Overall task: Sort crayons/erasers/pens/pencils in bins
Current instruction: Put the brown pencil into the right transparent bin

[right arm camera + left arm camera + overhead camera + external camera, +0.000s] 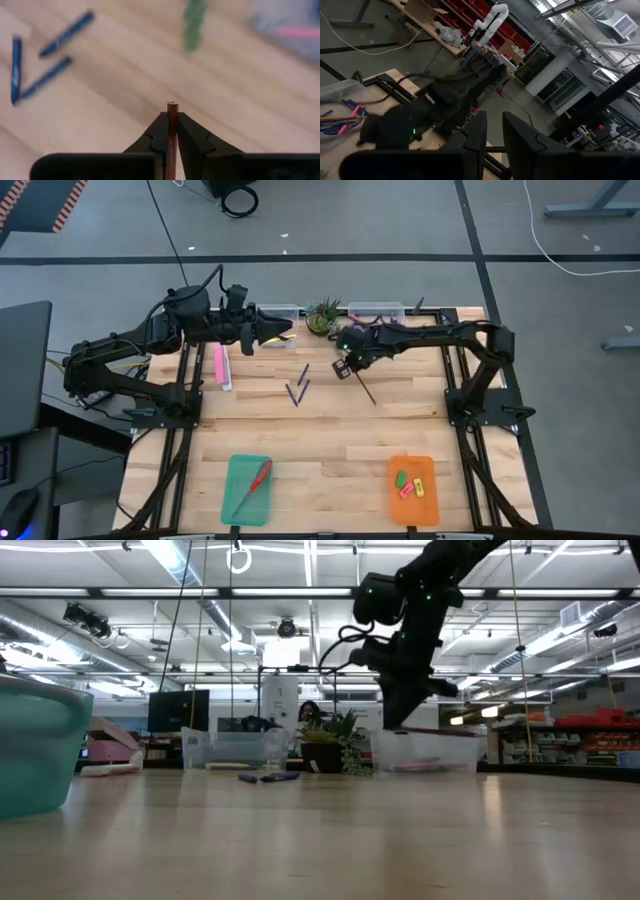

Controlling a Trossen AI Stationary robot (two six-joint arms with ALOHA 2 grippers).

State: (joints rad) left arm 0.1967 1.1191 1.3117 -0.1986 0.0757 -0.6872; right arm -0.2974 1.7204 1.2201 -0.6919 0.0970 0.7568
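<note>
Pinched btwn the right gripper fingers: 1 thin pencil, reddish end poking just past the tips, jaws clenched on it. Overhead, same pencil runs dark and long from that gripper toward table centre, so it's held near 1 end, far end trailing low.

Handling, my read: light, stiff, round and slick. End grip lets it pivot or slip; mid-shaft hold would be steadier. Tip prob brittle.

3 blue pens lie loose on the wood just beside, near centre. Erasers sit in the orange tray. 2 clear tubs at the far edge, 1 each side of the plant.

Left gripper hangs over the other tub; fingers nearly together, can't tell if anything's in them.

Hard to make out: tub contents blurred, whether the pencil's far end touches the table, and the low view hides the grip.
</note>
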